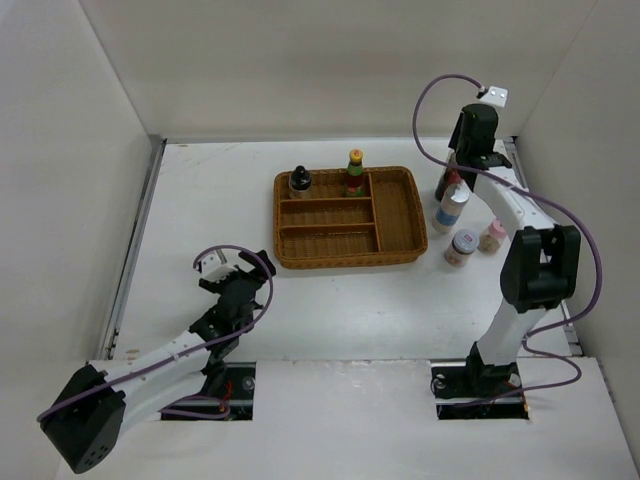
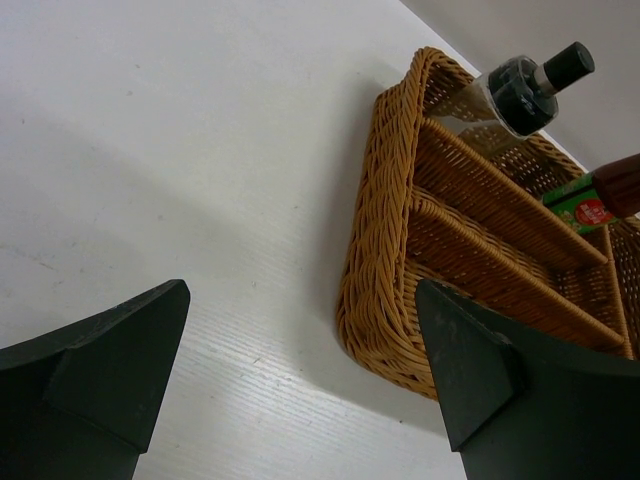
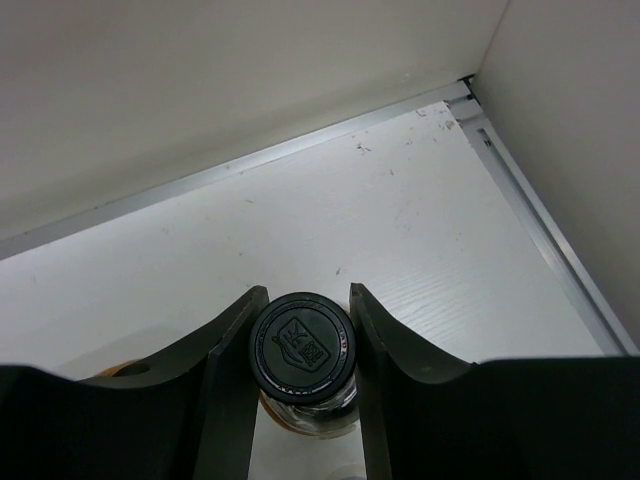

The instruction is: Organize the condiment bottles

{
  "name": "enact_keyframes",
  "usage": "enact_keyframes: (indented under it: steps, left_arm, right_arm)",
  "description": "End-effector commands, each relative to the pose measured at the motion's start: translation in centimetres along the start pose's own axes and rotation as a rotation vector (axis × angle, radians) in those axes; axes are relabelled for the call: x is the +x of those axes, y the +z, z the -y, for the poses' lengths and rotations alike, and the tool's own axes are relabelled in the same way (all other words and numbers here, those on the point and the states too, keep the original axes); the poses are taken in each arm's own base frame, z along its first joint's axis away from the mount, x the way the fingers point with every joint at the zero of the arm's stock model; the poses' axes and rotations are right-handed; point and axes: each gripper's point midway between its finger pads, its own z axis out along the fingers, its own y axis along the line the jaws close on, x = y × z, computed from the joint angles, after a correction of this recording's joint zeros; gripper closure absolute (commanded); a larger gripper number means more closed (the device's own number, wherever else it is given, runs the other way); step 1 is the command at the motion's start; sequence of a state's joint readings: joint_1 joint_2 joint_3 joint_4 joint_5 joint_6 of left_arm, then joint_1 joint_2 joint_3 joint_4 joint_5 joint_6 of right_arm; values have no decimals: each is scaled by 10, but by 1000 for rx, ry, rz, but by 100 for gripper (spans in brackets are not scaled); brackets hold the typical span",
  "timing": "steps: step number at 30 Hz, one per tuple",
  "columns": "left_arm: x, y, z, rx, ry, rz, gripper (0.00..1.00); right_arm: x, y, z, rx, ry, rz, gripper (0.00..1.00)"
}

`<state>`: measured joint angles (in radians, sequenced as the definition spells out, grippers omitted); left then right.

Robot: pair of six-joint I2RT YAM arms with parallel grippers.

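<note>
Nearest us, the left pincer (image 1: 240, 275) hangs low over the white table (image 1: 200, 210). Its black fingers are spread wide apart, holding nothing. In its wrist view, the near left corner of the brown wicker tray (image 1: 345, 262) lies just ahead, a little to the right.

Moving out on the right side, the white-lidded jar (image 1: 461, 248) stands on the table just right of the tray. The pink-lidded shaker (image 1: 492, 236) is just beside it, further right. A touch farther, the blue-white cylinder (image 1: 451, 208) stands upright between the tray's right wall and the right arm.

Into the tray's far compartment now: the squat black-capped bottle (image 1: 299, 180) sits at the left end. The yellow-capped red-green bottle (image 1: 355, 172) stands toward the middle. Both are upright.

And at the far right, the right pincer (image 3: 305, 292) straddles the tall dark-sauce glass bottle with black cap (image 3: 300, 345). One finger presses each side just under the round cap, clamped on. That bottle stands on the table outside the tray, beyond the cylinder, near the far right corner.
</note>
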<state>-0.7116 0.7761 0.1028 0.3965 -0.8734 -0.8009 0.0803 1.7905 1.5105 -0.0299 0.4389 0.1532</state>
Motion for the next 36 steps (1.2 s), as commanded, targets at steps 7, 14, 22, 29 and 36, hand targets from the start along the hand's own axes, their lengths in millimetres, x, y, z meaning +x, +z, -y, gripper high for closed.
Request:
enact_keyframes:
  steps: [7, 14, 22, 29, 36]
  left_arm:
    - [-5, 2, 11, 36, -52, 20, 0]
    - [-4, 1, 12, 41, -50, 16, 0]
    - [-4, 1, 12, 48, -57, 17, 0]
    - [-5, -1, 13, 56, -63, 18, 0]
    - [-5, -1, 14, 57, -63, 18, 0]
  right_arm:
    - [-186, -90, -1, -70, 177, 429, 73]
    - [-203, -130, -42, -191, 186, 467, 72]
    - [-186, -137, -104, -315, 175, 438, 72]
    - [-157, -128, -144, -365, 129, 397, 72]
    - [-142, -121, -153, -370, 105, 380, 71]
